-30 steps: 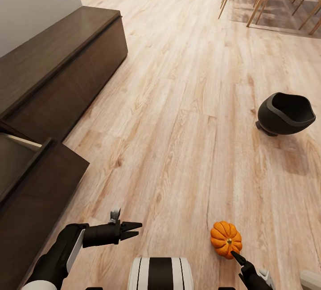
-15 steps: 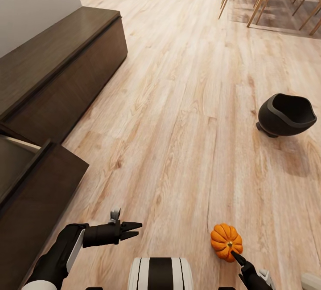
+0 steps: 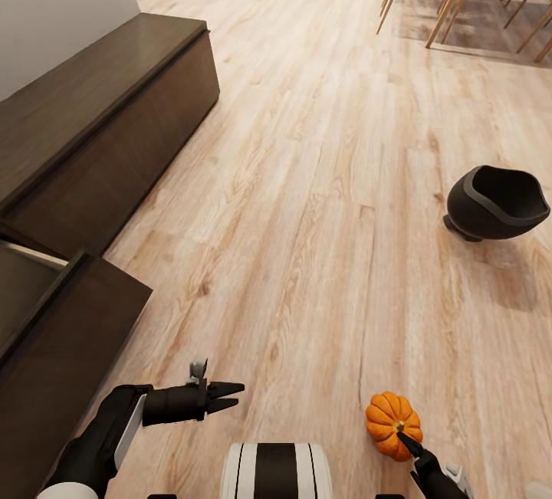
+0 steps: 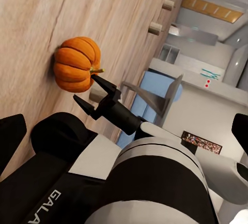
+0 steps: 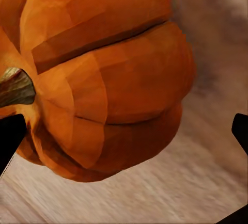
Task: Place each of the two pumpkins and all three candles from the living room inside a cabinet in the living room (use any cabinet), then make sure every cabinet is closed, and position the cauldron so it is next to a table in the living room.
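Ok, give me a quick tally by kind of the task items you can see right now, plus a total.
Round orange ribbed pumpkin: 1
Glossy black round-bellied cauldron: 1
Long low dark brown wooden cabinet: 1
Short stubby beige candles: 3
Total: 6

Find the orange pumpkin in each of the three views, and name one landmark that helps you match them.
Head view: pumpkin low and right, on the wood floor.
Left wrist view: pumpkin upper left, against the floor.
Right wrist view: pumpkin very close, spanning most of the picture.
Shared landmark: right gripper at the pumpkin.
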Robot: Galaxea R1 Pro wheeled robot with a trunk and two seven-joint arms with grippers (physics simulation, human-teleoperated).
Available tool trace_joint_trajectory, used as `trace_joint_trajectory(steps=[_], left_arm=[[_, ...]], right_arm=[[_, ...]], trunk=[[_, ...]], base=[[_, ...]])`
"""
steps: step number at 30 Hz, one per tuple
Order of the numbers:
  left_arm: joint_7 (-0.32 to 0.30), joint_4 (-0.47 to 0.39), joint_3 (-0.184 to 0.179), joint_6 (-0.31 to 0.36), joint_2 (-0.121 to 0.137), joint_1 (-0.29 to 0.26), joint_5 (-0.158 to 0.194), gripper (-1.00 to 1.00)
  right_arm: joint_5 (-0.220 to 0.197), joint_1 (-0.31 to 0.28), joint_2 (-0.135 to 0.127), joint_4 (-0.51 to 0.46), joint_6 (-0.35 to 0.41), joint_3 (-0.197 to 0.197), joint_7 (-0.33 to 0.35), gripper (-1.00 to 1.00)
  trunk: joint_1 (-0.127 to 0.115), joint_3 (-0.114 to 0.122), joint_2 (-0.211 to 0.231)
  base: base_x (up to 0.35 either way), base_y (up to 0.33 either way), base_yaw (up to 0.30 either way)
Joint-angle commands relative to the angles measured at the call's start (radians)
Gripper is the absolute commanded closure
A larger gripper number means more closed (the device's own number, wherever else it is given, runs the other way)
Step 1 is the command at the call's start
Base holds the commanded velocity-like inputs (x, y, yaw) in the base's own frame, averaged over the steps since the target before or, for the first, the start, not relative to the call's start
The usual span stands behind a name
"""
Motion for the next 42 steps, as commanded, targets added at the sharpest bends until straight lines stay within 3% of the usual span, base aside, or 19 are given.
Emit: trace_joint_trajectory(steps=[1,19,31,32,42], left_arm=[[-0.002,0.0,0.0,0.01,0.0,0.0,0.002,-1.0],[-0.002,0.0,-0.001,0.009,0.0,-0.001,0.002,-1.0],[-0.001,0.0,-0.001,0.009,-0.001,0.0,0.002,-1.0],[-0.001,0.0,-0.001,0.009,-0.001,0.0,0.002,-1.0],[-0.001,0.0,-0.001,0.009,0.0,0.0,0.002,-1.0]], right_arm=[[-0.005,0.0,0.0,0.0,0.01,-0.006,0.001,-1.0],[-0.007,-0.01,0.0,0.001,0.012,-0.006,-0.003,-1.0],[-0.008,-0.013,0.0,0.002,0.058,-0.006,-0.037,-1.0],[-0.008,-0.013,0.0,0.002,0.058,-0.006,-0.037,1.0],[-0.006,-0.013,0.0,0.0,0.058,-0.006,-0.036,1.0]], trunk=[[0.0,-0.001,0.0],[0.0,-0.001,0.0],[0.0,-0.001,0.0],[0.0,-0.001,0.0],[0.0,-0.001,0.0]], base=[[0.162,0.0,0.0],[0.051,-0.019,0.0],[0.029,-0.003,0.0],[0.003,0.0,0.0],[0.0,0.0,0.0]])
